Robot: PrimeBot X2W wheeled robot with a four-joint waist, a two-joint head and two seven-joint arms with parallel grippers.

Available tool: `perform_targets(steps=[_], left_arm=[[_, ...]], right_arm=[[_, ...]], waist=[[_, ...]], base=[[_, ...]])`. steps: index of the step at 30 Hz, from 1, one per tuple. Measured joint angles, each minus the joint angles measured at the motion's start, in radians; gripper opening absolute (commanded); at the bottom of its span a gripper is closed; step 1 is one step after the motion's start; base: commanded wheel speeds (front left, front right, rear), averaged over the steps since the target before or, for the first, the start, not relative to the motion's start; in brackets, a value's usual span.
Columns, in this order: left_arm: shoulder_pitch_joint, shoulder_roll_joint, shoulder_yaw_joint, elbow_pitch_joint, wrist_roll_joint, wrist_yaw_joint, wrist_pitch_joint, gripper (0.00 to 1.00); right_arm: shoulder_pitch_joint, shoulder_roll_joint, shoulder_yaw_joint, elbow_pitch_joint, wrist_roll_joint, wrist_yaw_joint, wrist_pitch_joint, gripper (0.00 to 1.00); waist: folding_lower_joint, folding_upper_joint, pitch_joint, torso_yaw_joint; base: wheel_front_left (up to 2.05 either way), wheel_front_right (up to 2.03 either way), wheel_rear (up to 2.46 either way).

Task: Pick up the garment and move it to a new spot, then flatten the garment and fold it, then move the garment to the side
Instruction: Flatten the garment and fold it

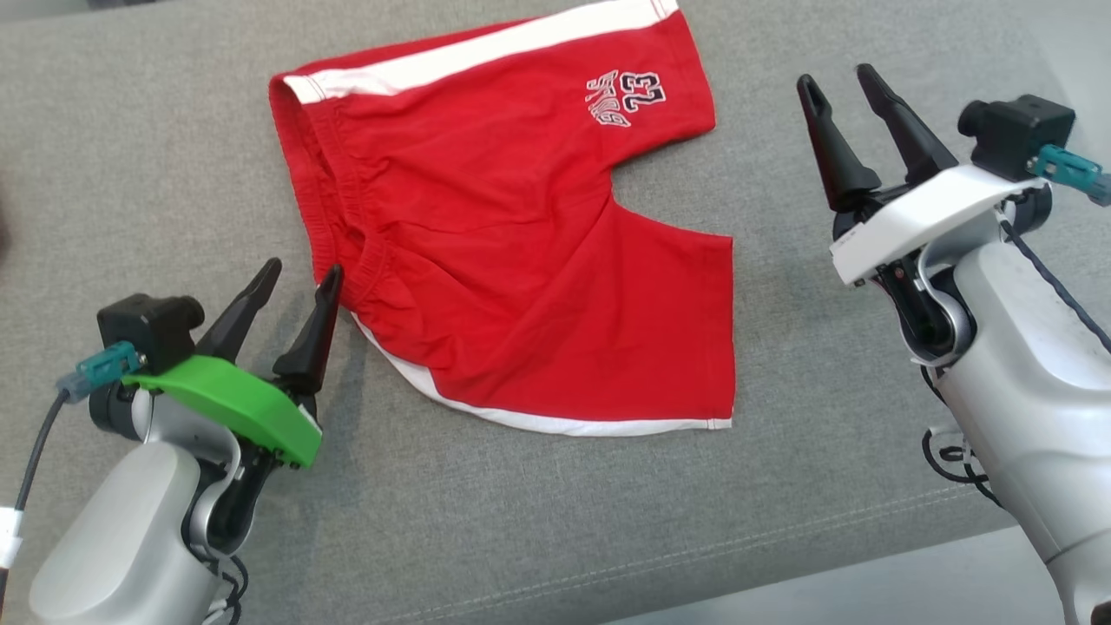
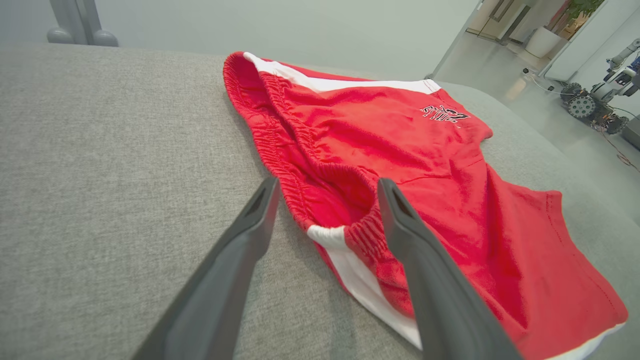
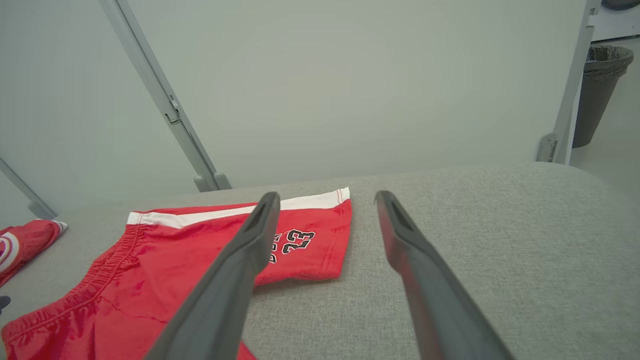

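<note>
Grey fabric surface [image 1: 130,156], red shorts [image 1: 521,278]

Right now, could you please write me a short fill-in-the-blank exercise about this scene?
The shorts are mostly ____.
The number printed on them is ____.
The cover behind the left fingers is ____.
The right fingers stand ____, holding nothing.
Missing: red; 23; green; open.

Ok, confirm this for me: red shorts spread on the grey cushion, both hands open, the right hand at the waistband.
Not quite. It is the left hand at the waistband of the red shorts, as the head view shows; the right hand stands apart from them. The rest holds: spread on the grey cushion, both hands open.
</note>
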Motion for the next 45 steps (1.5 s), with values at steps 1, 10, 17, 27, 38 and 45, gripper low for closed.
perform_targets(steps=[1, 10, 17, 27, 38, 45], left_arm=[[0.008, 0.009, -0.005, -0.008, 0.012, 0.0, 0.0, 1.0], [0.056, 0.086, -0.088, -0.048, 0.098, -0.008, 0.037, 1.0], [0.056, 0.102, -0.111, -0.052, 0.117, -0.008, 0.051, 1.0], [0.005, 0.15, -0.157, -0.024, 0.231, -0.008, 0.069, 1.0], [-0.032, 0.144, -0.173, 0.017, 0.244, -0.008, 0.078, 1.0], [-0.066, 0.142, -0.193, 0.049, 0.275, -0.009, 0.095, 1.0]], right_arm=[[0.012, -0.002, -0.012, -0.012, 0.0, 0.0, 0.0, 1.0], [0.132, -0.017, -0.07, -0.101, 0.008, 0.0, 0.0, 1.0], [0.178, -0.016, -0.082, -0.147, 0.007, 0.0, 0.0, 1.0], [0.242, -0.023, -0.102, -0.205, -0.013, 0.0, 0.0, 1.0], [0.273, -0.019, -0.103, -0.261, -0.014, 0.0, 0.0, 1.0], [0.281, -0.02, -0.104, -0.285, -0.022, 0.0, 0.0, 1.0]], waist=[[0.0, 0.0, -0.011, 0.0], [0.0, 0.0, -0.075, -0.006], [0.0, 0.0, -0.085, -0.022], [0.0, 0.0, -0.084, -0.044], [0.0, 0.0, -0.065, -0.067], [0.0, 0.0, -0.041, -0.084]], base=[[0.0, 0.0, 0.0], [0.0, 0.0, 0.0], [0.0, 0.0, 0.0], [0.0, 0.0, 0.0], [0.0, 0.0, 0.0], [0.0, 0.0, 0.0]])
